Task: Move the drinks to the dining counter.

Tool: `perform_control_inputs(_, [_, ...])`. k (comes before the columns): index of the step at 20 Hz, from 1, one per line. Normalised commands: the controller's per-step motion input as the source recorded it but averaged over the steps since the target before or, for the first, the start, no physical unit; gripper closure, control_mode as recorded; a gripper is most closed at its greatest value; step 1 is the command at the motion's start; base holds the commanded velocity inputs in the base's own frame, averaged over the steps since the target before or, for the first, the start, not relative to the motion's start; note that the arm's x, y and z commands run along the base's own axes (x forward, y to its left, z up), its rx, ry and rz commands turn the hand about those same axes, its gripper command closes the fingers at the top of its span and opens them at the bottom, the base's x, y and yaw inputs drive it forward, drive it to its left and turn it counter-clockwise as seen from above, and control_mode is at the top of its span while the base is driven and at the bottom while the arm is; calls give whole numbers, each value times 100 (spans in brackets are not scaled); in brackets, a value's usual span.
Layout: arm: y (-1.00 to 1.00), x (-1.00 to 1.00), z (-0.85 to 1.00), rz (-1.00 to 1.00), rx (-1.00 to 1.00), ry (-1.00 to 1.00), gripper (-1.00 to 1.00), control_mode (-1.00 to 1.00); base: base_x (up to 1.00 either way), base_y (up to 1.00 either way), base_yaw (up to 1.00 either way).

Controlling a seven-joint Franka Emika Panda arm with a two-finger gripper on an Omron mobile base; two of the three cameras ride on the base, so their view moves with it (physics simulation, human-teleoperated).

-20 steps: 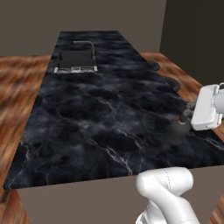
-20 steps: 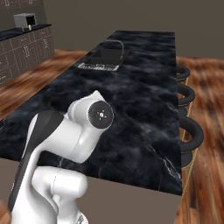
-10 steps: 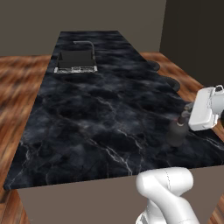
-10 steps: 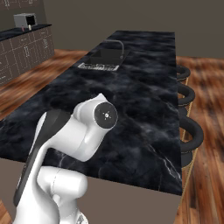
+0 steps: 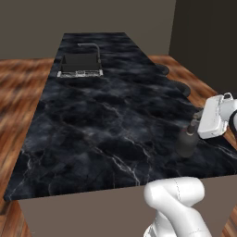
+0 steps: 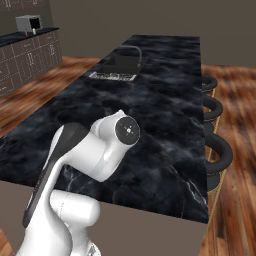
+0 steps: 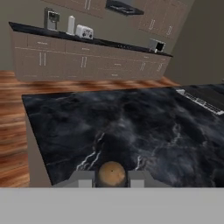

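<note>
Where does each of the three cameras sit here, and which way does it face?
Left base view: behind the arm's left, looking down the dining counter toward the sink; the gripper holds the dark bottle.
Right base view: behind its right, same counter, stools alongside; white shoulder and elbow in front.
Hand view: on the hand, looking across the counter at wall cabinets; bottle top between the fingers.
Both base views share counter and sink.
</note>
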Motion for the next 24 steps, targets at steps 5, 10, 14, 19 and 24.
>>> perform_control_inputs(5, [-12,10,-18,0,0,1,100,-100,0,0,0])
perform_control_inputs(10, [-10,7,-15,0,0,0,100,-100,0,0,0])
perform_control_inputs(14, [-9,9,-14,0,0,0,100,-100,0,0,0])
perform_control_inputs(19, [-6,10,-14,0,0,0,100,-100,0,0,0])
perform_control_inputs(24, [-1,6,-13,0,0,0,100,-100,0,0,0])
